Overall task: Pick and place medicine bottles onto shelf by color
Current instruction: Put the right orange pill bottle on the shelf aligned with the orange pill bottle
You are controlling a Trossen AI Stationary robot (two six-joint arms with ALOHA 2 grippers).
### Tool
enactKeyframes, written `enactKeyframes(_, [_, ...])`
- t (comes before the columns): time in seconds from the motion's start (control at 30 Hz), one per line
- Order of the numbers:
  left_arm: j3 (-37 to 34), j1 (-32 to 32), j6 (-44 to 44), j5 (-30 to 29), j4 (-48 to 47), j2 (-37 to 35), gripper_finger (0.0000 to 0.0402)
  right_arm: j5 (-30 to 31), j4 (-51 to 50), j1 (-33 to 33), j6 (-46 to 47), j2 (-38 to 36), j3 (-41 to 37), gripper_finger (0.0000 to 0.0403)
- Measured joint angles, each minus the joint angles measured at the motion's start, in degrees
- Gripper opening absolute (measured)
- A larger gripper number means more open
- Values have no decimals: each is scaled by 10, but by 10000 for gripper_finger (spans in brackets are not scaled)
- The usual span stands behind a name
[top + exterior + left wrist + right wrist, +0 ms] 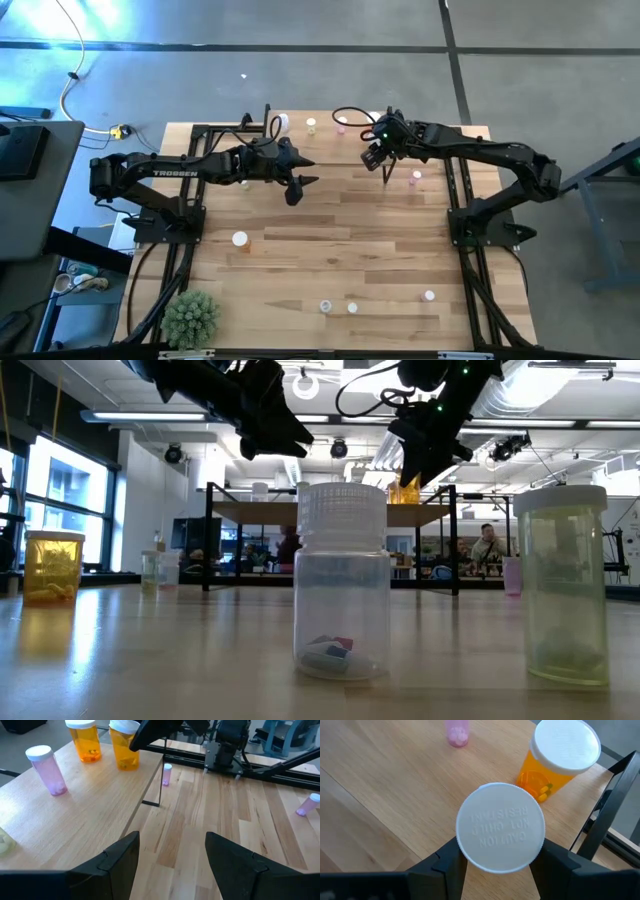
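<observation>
The right hand [495, 855] is gripping a white-capped bottle [500, 826] over the shelf [90, 800], beside an orange bottle [559, 757]. The left hand [172, 857] is hanging open and empty. Several bottles [240, 238] are waiting on the bench [340, 250], so much is left.

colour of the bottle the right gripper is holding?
Orange, white cap. The bottle shows best in the left wrist view, gripped by the right gripper over the shelf.
</observation>
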Motion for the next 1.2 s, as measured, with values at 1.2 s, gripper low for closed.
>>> enactKeyframes(1.2, [0,0,0,0,0,0,218,6,11,0,-18,1,4,275])
